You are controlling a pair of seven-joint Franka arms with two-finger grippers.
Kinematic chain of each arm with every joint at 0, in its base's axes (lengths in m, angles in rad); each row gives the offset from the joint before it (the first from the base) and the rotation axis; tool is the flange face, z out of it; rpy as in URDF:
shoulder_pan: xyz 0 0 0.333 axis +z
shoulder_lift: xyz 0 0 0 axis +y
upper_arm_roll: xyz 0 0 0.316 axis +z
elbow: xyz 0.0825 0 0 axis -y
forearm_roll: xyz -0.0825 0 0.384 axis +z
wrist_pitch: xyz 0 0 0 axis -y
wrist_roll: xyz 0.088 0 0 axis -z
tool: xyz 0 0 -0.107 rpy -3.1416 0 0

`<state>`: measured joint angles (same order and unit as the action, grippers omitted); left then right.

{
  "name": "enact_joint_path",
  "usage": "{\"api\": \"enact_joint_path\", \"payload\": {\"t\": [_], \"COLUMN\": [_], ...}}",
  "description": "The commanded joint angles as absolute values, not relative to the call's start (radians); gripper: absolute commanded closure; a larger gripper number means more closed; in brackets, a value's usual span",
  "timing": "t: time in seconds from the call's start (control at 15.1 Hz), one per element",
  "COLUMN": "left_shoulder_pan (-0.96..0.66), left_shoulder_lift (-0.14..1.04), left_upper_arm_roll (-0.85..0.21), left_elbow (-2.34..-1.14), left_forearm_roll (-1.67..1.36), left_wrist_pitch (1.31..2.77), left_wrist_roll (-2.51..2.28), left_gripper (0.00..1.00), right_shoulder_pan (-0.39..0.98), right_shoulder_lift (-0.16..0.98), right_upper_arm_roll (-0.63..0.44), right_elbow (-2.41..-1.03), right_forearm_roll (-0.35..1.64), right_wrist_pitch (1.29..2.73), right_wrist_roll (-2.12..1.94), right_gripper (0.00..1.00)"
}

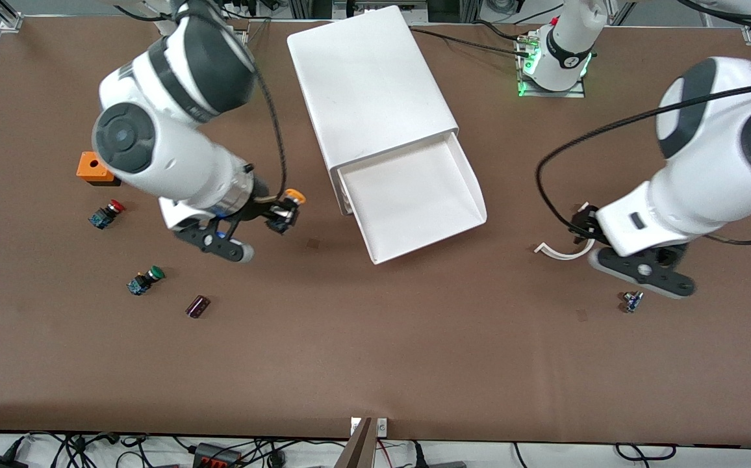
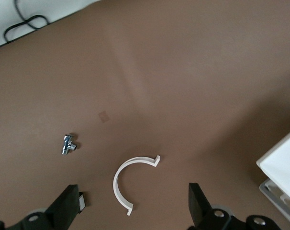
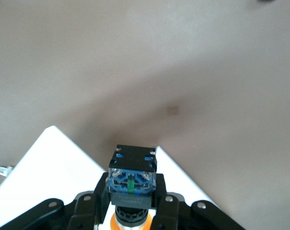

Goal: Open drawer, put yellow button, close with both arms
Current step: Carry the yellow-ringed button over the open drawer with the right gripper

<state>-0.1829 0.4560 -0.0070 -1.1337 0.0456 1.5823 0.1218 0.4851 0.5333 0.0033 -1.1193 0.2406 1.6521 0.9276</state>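
The white cabinet (image 1: 369, 84) stands at the middle of the table, its top drawer (image 1: 473, 188) pulled out and empty. My right gripper (image 1: 282, 216) (image 3: 132, 199) is shut on the yellow button (image 1: 291, 198) (image 3: 133, 175), gripping its black-and-blue body with the orange-yellow cap showing. It hangs over the table beside the open drawer, toward the right arm's end. My left gripper (image 1: 580, 229) (image 2: 133, 211) is open over a white C-shaped clip (image 2: 128, 179), toward the left arm's end. Its black fingers (image 2: 68, 207) hold nothing.
A red-capped button (image 1: 108, 213), a green-capped button (image 1: 145, 279), an orange block (image 1: 91, 168) and a small dark cylinder (image 1: 197, 306) lie toward the right arm's end. The C-shaped clip (image 1: 564, 251) and a small metal part (image 1: 632, 301) (image 2: 68, 144) lie near the left gripper.
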Motion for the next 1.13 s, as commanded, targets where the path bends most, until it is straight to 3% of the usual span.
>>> {"api": "enact_joint_path", "payload": {"t": [0.0,0.27,0.4,0.6,1.06], "left_shoulder_pan": [-0.178,-0.156,-0.155,-0.149,-0.11], "left_shoulder_lift": [0.396,0.136,0.028,-0.023,0.002], "left_upper_arm_roll": [-0.014,-0.015,-0.015,-0.014,-0.002], "left_elbow": [-1.179,-1.586,-1.731,-1.752,-1.684], "left_forearm_roll": [0.051,0.052,0.051,0.051,0.028], "left_wrist_pitch": [1.586,1.832,1.888,1.84,1.632], "left_wrist_roll": [0.019,0.018,0.015,0.009,-0.158], "left_gripper": [0.0,0.0,0.0,0.0,0.0], "right_shoulder_pan": [0.543,0.635,0.666,0.71,0.753], "right_shoulder_lift": [0.561,0.586,0.61,0.649,0.713], "right_upper_arm_roll": [0.005,0.005,0.003,0.0,-0.002], "right_elbow": [-1.071,-1.071,-1.071,-1.071,-1.071], "right_forearm_roll": [0.256,0.256,0.255,0.249,0.245], "right_wrist_pitch": [1.696,1.824,1.859,1.919,1.965], "right_wrist_roll": [1.124,1.42,1.507,1.652,1.827], "right_gripper": [1.0,1.0,1.0,1.0,1.0]}}
